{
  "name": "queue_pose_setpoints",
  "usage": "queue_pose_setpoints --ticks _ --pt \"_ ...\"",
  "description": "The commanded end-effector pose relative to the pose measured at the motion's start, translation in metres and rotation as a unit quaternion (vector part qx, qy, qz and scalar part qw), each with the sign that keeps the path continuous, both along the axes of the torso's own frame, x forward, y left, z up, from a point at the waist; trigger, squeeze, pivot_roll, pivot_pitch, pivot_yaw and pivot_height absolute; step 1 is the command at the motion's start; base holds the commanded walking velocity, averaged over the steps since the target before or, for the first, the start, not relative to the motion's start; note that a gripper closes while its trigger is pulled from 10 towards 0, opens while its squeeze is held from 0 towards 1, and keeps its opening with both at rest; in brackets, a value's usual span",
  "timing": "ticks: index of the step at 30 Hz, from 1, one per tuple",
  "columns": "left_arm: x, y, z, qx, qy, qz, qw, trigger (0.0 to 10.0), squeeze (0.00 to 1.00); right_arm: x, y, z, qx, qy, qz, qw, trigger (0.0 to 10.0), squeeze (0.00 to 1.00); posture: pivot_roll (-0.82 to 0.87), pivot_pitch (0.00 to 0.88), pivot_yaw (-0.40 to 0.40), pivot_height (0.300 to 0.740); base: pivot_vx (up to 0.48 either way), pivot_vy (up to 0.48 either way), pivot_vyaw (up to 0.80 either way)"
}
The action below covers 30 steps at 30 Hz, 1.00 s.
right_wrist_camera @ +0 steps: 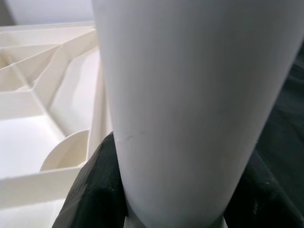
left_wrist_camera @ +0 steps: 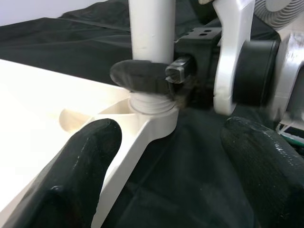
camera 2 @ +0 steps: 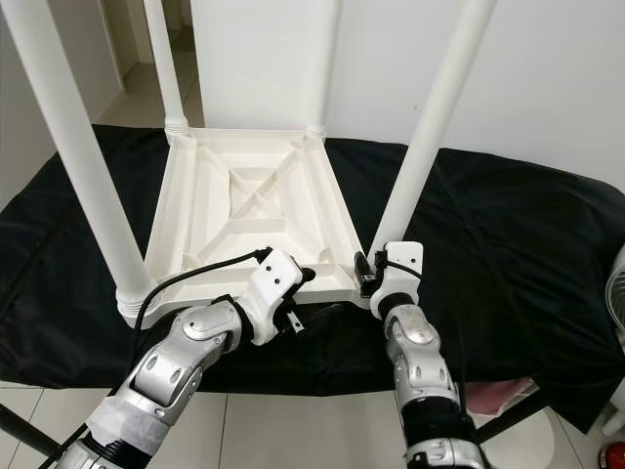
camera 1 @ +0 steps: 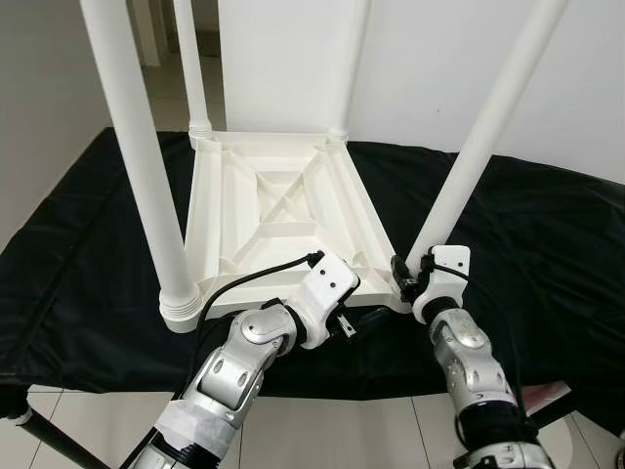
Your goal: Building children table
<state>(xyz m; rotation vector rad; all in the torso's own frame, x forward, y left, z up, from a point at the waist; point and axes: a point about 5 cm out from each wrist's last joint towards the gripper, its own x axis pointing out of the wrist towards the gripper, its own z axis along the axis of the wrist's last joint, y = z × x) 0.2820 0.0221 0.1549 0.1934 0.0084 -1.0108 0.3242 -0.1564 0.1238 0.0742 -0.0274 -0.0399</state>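
Observation:
A white plastic children's table (camera 1: 283,210) lies upside down on a black cloth, with its legs pointing up. My right gripper (camera 1: 418,274) is shut on the near right leg (camera 1: 479,147) just above its threaded socket; the right wrist view has the leg (right_wrist_camera: 190,95) pressed between the black fingers (right_wrist_camera: 95,190). My left gripper (camera 1: 366,318) is open at the table's front edge, close to that same corner. In the left wrist view its fingers (left_wrist_camera: 80,166) stand wide apart on either side of the corner rim, facing the leg (left_wrist_camera: 151,33).
The black cloth (camera 1: 547,234) covers a low surface whose front edge is just beyond my elbows, above white floor tiles (camera 1: 342,430). The near left leg (camera 1: 146,176) and two far legs (camera 1: 193,68) stand tall. A fan (camera 2: 615,293) is at the right.

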Motion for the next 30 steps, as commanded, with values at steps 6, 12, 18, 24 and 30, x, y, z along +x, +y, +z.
queue_pose_setpoints --ticks 6,12,18,24,30 --pt "0.0 0.0 -0.002 0.005 -0.002 0.009 1.0 10.0 0.0 -0.007 0.016 -0.012 0.023 0.034 -0.016 0.999 10.0 0.0 0.04 0.02 -0.052 0.74 0.0 0.0 0.0" --pt "-0.001 0.0 -0.003 0.006 -0.002 0.009 1.0 10.0 0.0 -0.007 0.014 -0.005 0.029 0.013 0.005 0.999 10.0 1.0 0.04 0.019 -0.055 0.74 0.0 0.0 0.0" --pt "-0.001 0.0 -0.003 0.005 0.0 0.011 1.0 10.0 0.0 -0.007 0.008 0.009 0.026 -0.02 0.051 0.998 10.0 1.0 0.04 0.029 -0.058 0.74 0.0 0.0 0.0" --pt "-0.001 0.002 -0.003 0.005 0.001 0.014 1.0 10.0 0.0 -0.01 0.005 0.018 -0.003 -0.031 0.123 0.992 10.0 0.0 0.04 0.033 -0.057 0.74 0.0 0.0 0.0" --pt "0.0 0.002 -0.003 0.006 0.001 0.015 1.0 10.0 0.0 -0.013 0.006 0.023 -0.021 -0.036 0.169 0.985 10.0 0.0 0.04 0.033 -0.057 0.74 0.0 0.0 0.0"
